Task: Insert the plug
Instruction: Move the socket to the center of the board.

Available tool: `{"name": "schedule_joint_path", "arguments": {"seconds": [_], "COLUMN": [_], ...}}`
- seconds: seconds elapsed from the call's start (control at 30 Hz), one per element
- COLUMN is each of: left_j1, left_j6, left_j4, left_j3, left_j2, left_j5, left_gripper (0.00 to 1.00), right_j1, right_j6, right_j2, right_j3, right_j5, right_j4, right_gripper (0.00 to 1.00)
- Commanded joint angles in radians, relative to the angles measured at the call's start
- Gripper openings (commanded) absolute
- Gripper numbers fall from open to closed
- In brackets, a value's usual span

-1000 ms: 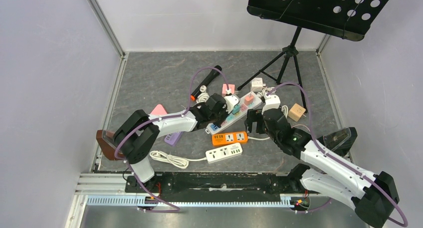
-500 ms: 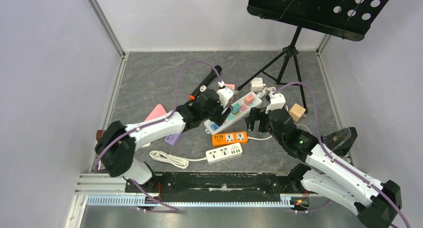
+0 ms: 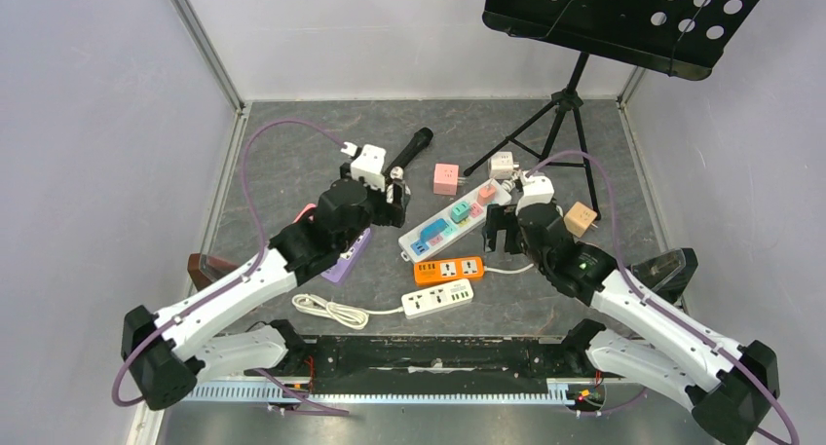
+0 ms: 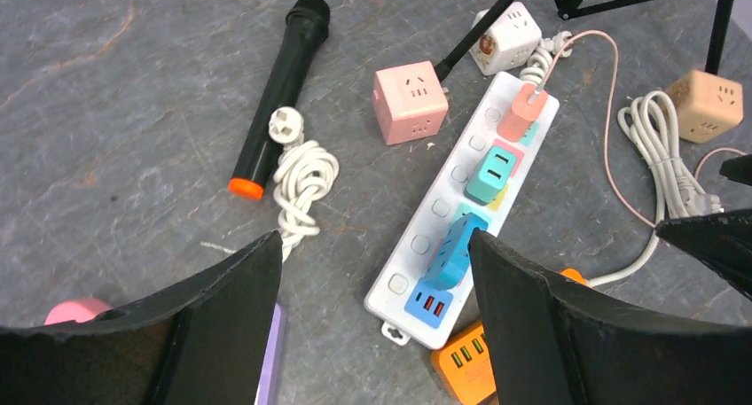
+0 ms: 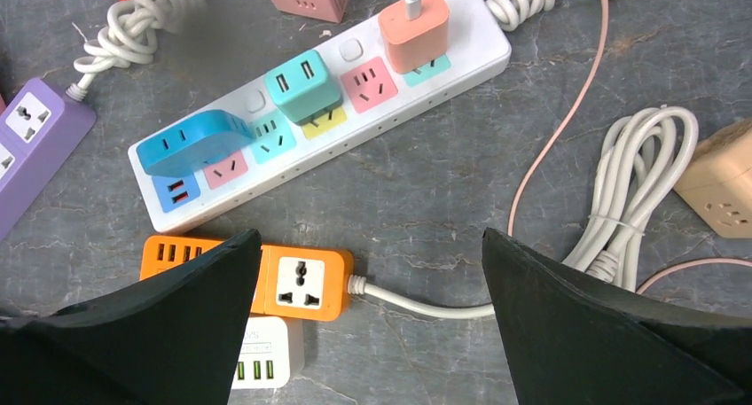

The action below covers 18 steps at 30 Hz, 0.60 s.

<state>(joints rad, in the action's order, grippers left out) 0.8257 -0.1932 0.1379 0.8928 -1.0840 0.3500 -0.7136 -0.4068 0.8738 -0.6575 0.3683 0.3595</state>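
Open now, the left fingers (image 4: 222, 307) have released and withdrawn; blue plug (image 4: 452, 250) looks seated in white strip (image 4: 439, 208); right fingers (image 5: 177, 307) open.

Your top camera looks steeply down from the near side; both wrist cameras look down from much closer, and all three share the white power strip (image 3: 458, 220)

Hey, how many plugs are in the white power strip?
3 in the strip: blue plug by its USB end, teal plug in the middle, pink charger at the other end.
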Motion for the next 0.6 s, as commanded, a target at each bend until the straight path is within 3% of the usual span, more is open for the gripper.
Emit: {"name": "schedule_joint_path", "arguments": {"seconds": [0.0, 0.23, 0.4, 0.57], "left_j1": [-0.003, -0.005, -0.005, -0.006], "left_j6": [-0.128, -0.267, -0.351, -0.402], "left_j4": [0.115, 0.311, 0.312, 0.308], "left_j3": [-0.023, -0.066, -0.164, -0.214], "left_j2": [0.098, 0.169, 0.195, 0.18], "left_j5": [0.084, 0.027, -0.115, -0.088], "left_gripper": [0.83, 0.8, 0.74, 0.74], "right_j1": [0.018, 0.019, 0.019, 0.019], "right_j6": [0.023, 0.071, 0.044, 0.0], "right_j2": [0.035, 0.127, 0.189, 0.208], "right_j3": [-0.083, -0.104, -0.041, 0.011], "right_j5": [0.01, -0.162, -0.26, -0.306], "right_j4": [0.006, -0.008, -0.032, -0.065], "right_gripper": [0.95, 0.83, 0.76, 0.73]}}
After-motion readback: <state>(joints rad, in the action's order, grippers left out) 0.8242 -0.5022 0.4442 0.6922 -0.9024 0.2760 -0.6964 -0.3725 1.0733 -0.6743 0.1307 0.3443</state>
